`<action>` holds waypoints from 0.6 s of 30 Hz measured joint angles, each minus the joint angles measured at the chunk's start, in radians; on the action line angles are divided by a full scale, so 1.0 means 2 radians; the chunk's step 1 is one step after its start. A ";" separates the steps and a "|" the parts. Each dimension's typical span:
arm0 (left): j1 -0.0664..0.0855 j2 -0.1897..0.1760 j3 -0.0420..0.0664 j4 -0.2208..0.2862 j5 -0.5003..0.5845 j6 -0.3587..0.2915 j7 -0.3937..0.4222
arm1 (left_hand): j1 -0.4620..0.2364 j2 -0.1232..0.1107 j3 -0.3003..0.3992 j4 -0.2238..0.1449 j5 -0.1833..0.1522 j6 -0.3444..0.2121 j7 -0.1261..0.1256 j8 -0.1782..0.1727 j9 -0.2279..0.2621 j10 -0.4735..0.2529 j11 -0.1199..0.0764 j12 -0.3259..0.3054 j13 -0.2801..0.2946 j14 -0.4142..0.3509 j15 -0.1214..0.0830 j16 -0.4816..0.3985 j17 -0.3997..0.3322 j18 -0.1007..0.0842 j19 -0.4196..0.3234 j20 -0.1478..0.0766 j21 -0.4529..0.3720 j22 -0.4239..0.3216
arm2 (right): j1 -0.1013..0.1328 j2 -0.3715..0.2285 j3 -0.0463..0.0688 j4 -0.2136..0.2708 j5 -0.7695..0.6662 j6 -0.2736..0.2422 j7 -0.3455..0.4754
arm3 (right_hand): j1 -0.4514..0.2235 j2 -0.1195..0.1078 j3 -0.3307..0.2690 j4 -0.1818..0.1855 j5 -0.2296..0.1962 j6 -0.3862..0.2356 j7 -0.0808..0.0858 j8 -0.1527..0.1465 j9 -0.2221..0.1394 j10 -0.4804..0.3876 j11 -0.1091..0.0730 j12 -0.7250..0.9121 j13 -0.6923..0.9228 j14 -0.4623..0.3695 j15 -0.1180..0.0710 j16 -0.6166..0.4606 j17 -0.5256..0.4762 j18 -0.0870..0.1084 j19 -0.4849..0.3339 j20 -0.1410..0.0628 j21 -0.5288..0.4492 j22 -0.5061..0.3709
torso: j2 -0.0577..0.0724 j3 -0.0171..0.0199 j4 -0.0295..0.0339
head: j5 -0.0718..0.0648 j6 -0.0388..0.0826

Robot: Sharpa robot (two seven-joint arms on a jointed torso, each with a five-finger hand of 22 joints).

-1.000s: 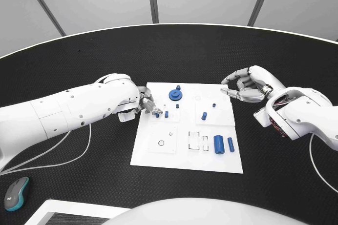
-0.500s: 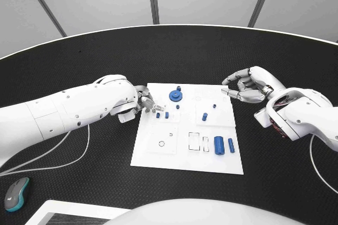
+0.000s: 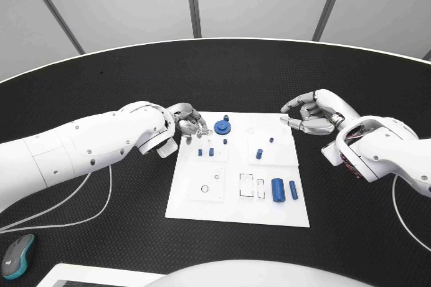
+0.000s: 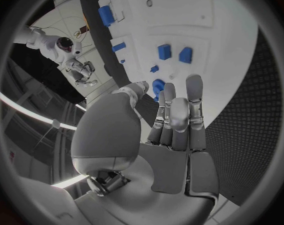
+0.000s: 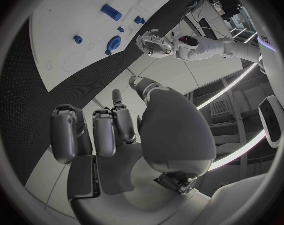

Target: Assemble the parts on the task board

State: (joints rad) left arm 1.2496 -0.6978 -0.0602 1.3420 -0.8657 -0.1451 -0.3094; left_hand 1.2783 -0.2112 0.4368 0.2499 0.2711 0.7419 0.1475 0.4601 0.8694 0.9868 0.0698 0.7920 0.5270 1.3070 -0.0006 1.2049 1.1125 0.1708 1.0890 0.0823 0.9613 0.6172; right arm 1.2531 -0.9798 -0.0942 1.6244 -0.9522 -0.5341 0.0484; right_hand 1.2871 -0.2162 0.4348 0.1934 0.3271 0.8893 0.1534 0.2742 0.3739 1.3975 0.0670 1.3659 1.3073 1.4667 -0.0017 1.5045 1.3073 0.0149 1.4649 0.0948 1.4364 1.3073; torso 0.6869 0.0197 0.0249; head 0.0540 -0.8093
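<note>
Hovering empty, fingers apart, the left robot hand (image 3: 188,126) sits just beside the blue gear (image 3: 222,125); the right robot hand (image 3: 310,112) hangs curled, empty; a misjudged reach could knock nearby pegs (image 3: 205,153).

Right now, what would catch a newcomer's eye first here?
The white task board mid-table, dotted with small blue parts, the round blue gear near its far edge. The left hand hovers at the board's far left corner, beside that gear; the right hand hangs off the far right corner.
</note>
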 measured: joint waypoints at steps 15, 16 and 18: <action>-0.002 0.041 -0.001 -0.024 -0.137 -0.038 0.153 | 0.076 -0.027 0.069 -0.090 0.002 0.017 0.017 -0.052 -0.111 -0.073 0.022 -0.081 -0.086 -0.054 0.018 -0.028 -0.087 0.000 -0.019 0.018 -0.007 -0.006 | 0.000 0.002 0.000 -0.005 0.000 -0.001 0.004 | 0.002 -0.002 0.002 0.002 0.000 -0.003 -0.001 0.000 0.000 -0.037 -0.001 -0.049 -0.014 -0.002 -0.002 -0.019 0.000 0.008 0.000 0.000 -0.030 0.000 | 0.003 -0.0003 -0.0005 | -0.010 0.015; -0.002 0.044 -0.001 -0.025 -0.149 -0.035 0.152 | 0.074 -0.029 0.068 -0.091 0.002 0.020 0.016 -0.052 -0.113 -0.074 0.023 -0.083 -0.089 -0.047 0.018 -0.020 -0.081 0.000 -0.017 0.018 -0.004 -0.005 | 0.000 0.002 0.000 -0.005 0.000 -0.002 0.005 | 0.002 -0.002 0.002 0.002 0.000 -0.004 0.000 0.000 0.000 -0.037 -0.001 -0.049 -0.014 -0.002 -0.002 -0.019 0.000 0.008 0.000 0.000 -0.030 0.000 | 0.003 -0.0005 -0.0004 | -0.011 0.015; -0.003 0.047 -0.001 -0.028 -0.173 -0.028 0.149 | 0.072 -0.031 0.067 -0.091 0.002 0.020 0.016 -0.052 -0.117 -0.076 0.023 -0.087 -0.094 -0.038 0.018 -0.008 -0.072 0.000 -0.016 0.019 -0.002 -0.003 | 0.000 0.002 0.000 -0.005 0.000 -0.002 0.005 | 0.002 -0.002 0.002 0.002 0.000 -0.004 0.000 0.000 0.000 -0.037 -0.001 -0.049 -0.014 -0.002 -0.002 -0.019 0.000 0.008 0.000 0.000 -0.030 0.000 | 0.003 -0.0006 -0.0001 | -0.011 0.016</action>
State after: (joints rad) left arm 1.2445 -0.6030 -0.0614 1.2864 -1.2112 -0.2019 -0.0110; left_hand 1.4223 -0.2742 0.5712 0.0674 0.2750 0.7813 0.1804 0.3565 0.6357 0.8348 0.1153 0.6184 0.3394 1.2317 0.0362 1.1887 0.9693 0.1707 1.0568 0.1202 0.9573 0.6113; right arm 1.2529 -0.9753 -0.0942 1.6152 -0.9522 -0.5373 0.0578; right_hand 1.2913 -0.2204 0.4391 0.1976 0.3271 0.8820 0.1533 0.2742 0.3747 1.3245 0.0651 1.2671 1.2793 1.4630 -0.0054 1.4662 1.3073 0.0308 1.4649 0.0948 1.3764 1.3073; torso 0.6921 0.0184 0.0246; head 0.0311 -0.7773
